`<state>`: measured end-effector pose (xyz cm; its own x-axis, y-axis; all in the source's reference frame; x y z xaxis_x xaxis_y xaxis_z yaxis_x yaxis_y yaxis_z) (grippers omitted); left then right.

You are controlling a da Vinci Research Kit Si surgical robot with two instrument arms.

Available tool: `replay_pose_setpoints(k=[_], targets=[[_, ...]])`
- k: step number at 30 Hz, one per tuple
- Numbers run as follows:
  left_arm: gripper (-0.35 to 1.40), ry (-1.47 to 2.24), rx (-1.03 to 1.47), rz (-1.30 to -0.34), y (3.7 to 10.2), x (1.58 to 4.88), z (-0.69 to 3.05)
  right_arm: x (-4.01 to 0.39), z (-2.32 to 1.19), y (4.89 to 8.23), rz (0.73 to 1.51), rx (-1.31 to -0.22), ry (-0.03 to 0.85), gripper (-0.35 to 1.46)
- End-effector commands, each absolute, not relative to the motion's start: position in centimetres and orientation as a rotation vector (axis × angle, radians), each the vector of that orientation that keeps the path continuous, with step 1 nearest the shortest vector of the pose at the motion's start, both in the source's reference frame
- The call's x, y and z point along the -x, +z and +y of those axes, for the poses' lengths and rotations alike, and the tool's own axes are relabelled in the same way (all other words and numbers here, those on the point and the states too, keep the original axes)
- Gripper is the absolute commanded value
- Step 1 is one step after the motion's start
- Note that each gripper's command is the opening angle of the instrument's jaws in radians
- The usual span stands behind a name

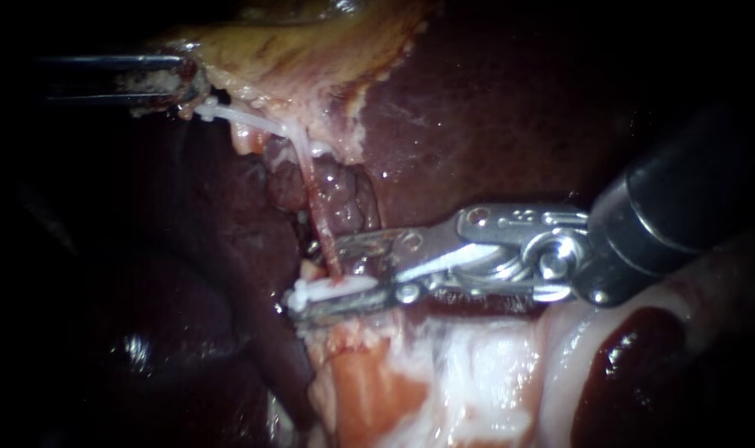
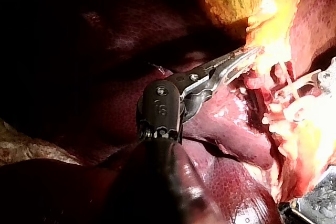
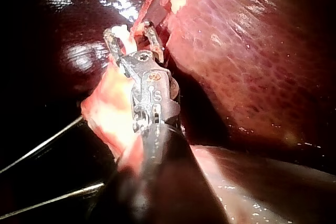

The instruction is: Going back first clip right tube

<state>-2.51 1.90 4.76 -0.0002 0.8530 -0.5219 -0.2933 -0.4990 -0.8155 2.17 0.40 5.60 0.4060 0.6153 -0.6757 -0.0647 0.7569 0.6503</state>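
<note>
Near: my right instrument (image 1: 305, 275) in from the right, jaws apart, gripping nothing | white clip (image 1: 332, 289) against my lower jaw, at near end of the thin red tube (image 1: 318, 207) | far left: my left instrument (image 1: 197, 90), jaws clamped on pale tissue (image 1: 245, 118) beside the liver (image 1: 494, 124)

Our right instrument (image 1: 307, 276): dark shaft, shiny silver wrist with pins and rivet holes, slim metal jaws. Our left instrument (image 2: 254, 53) has a black shaft, stamped knuckle with screws, narrow serrated silver jaws.
</note>
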Motion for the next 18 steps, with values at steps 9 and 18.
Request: replay_pose_setpoints(k=[9,18], targets=[[-0.35,1.648,1.392,-0.624,4.76,2.51,1.89,-1.82,0.36,5.49,1.106,-0.530,0.375,0.50],[-0.35,1.648,1.392,-0.624,4.76,2.51,1.90,-1.19,0.51,5.19,1.118,-0.431,0.336,0.50]])
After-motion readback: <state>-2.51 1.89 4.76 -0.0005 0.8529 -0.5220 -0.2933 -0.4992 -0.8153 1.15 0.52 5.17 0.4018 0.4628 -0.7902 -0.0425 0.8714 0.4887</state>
